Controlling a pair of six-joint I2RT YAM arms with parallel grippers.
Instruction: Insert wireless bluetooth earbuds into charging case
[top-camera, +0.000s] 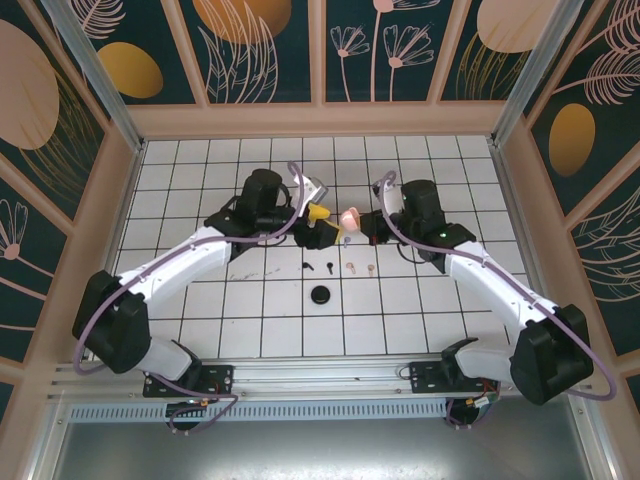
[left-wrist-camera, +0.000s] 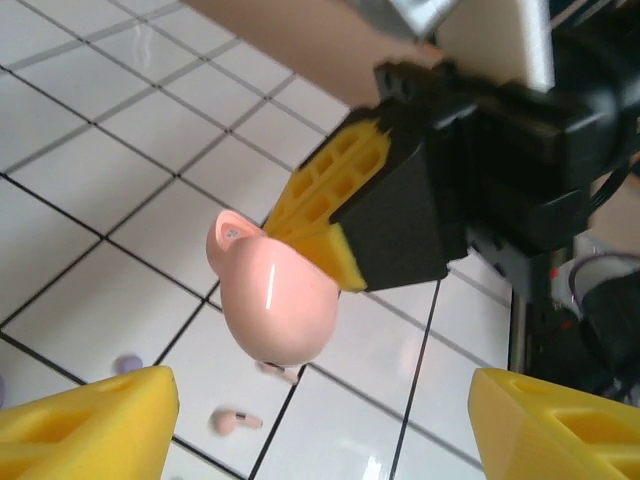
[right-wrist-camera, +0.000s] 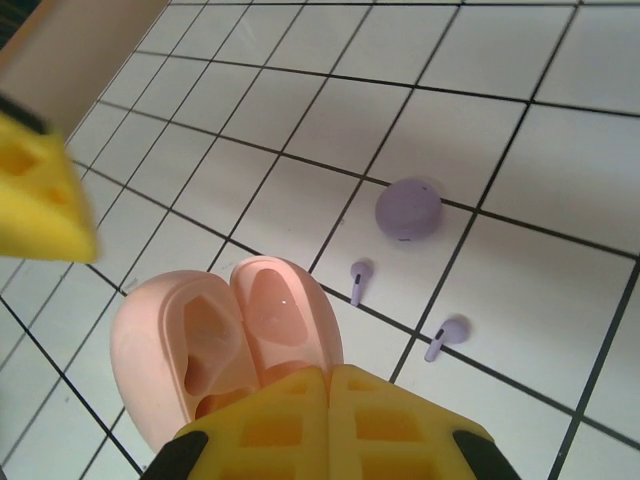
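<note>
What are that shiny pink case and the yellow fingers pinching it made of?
The pink charging case looks like smooth glossy plastic: a bright streak of light runs down it. The yellow fingers look like matte plastic, perhaps printed, with open ribbed cells.

Probably a lab test cell: gridded tabletop (top-camera: 250, 330), patterned walls (top-camera: 260, 50), aluminium frame (top-camera: 92, 70).

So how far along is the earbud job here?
Nothing looks done yet. All six buds lie on the table: the lilac earbuds beside the closed lilac case, the black earbuds and the pink earbuds in a row. In hand: the right gripper clamps the open pink case, its sockets empty, and the left gripper hangs open beside it. Left: every insertion.
</note>
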